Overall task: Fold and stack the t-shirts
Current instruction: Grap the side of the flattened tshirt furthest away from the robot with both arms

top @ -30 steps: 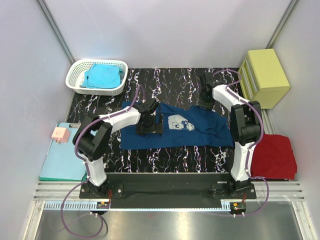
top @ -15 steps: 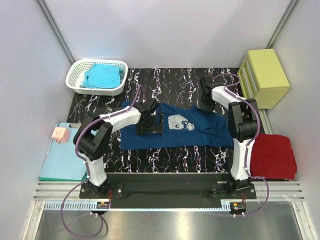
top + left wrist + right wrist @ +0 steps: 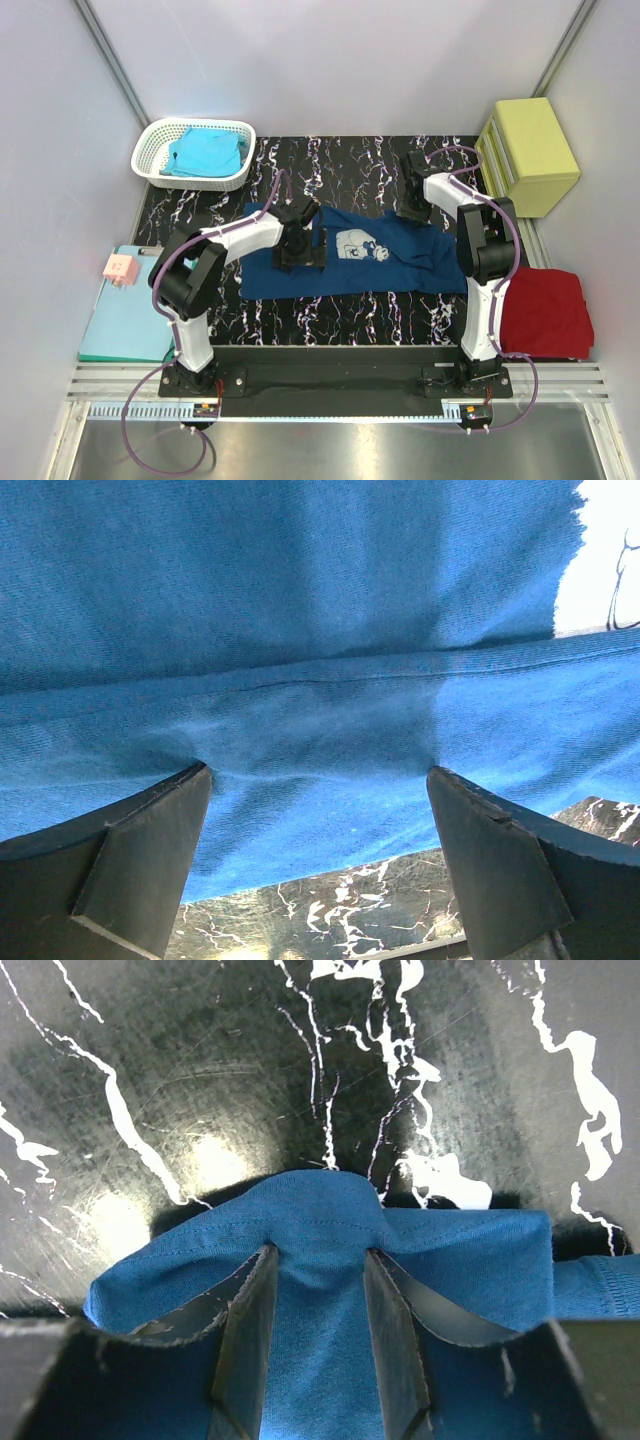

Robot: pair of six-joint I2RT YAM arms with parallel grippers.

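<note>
The navy tee [image 3: 400, 262] lies spread across the middle of the table [image 3: 350, 165], chest up. Its pale print [image 3: 357, 246] sits near the centre and some wrinkles gather at the right end. It looks like thin cotton knit: light, limp, with no stiffness of its own. It will likely drape and crease wherever it is not held, and drag on the table rather than slide as one sheet. A pinch at an edge, hem or seam looks the safest hold. Two holds well apart along one edge should keep that edge straight as it lifts. A grab in the middle would probably only raise a tent of cloth.

The left fingers [image 3: 130, 850] stand wide, both tips pressed down into the cloth just left of the print. A stitched line runs across between them, and they hold nothing. The right fingers [image 3: 245, 1340] are narrow at the tee's far right edge. A ridge of cloth humps up between them, so they appear to grip that edge, with bare table just beyond.

Judged from how it lies, the fold is not yet made.

A turquoise tee [image 3: 205, 152] lies in the basket [image 3: 150, 165] at the far left corner, well apart. A red tee [image 3: 545, 310] lies off the table's right side, beside the right arm.
</note>
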